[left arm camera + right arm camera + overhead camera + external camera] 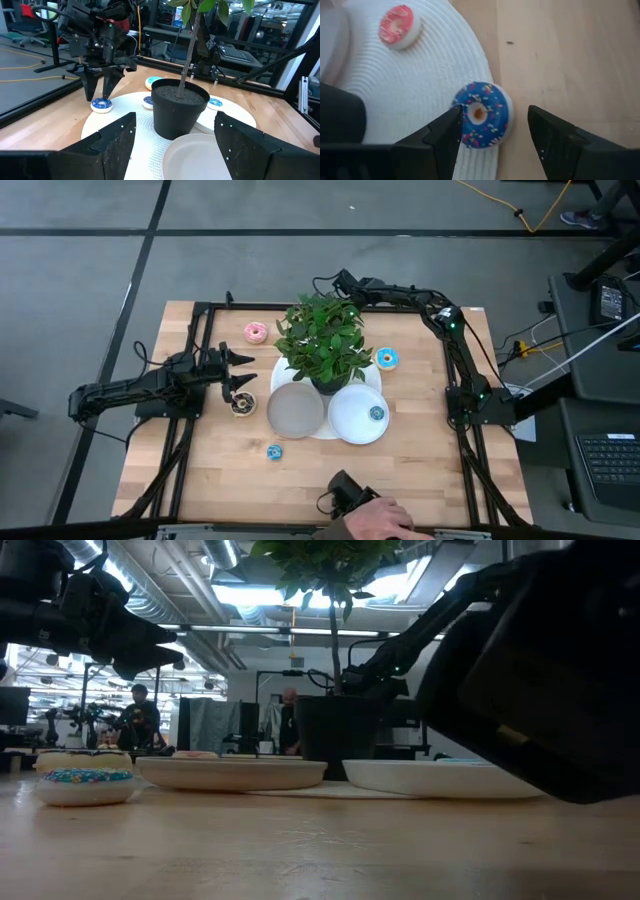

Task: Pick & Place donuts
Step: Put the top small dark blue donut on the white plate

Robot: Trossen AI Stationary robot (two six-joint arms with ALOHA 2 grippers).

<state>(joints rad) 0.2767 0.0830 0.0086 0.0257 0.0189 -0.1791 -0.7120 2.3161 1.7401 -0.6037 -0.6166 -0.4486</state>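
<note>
right gripper poised over a round blue-iced toy donut with coloured sprinkles, which lies flat on the rim of the white ribbed mat, half over the wooden table, on the far side of the black-potted green plant. the claw's two dark fingers stand apart, one to each side of the ring, and nothing is held. the step in hand looks like the pick: lined up, not yet gripped.

a pink-iced donut lies farther in on the same mat. the left gripper waits at the left of the table, fingers apart and empty, just beside a chocolate-brown donut.

near the plant sit a round grey plate and a round white plate; a small blue donut already rests on the white one, so the plates are probably where the donuts go.

the next move calls for a straight drop until the fingertips bracket the ring's sides, then a gentle close. the ring overhangs the mat's raised rim, so one finger may meet the mat before the other reaches wood and tip the donut. the lift must then clear the plant's leaves on the way to a plate.
</note>
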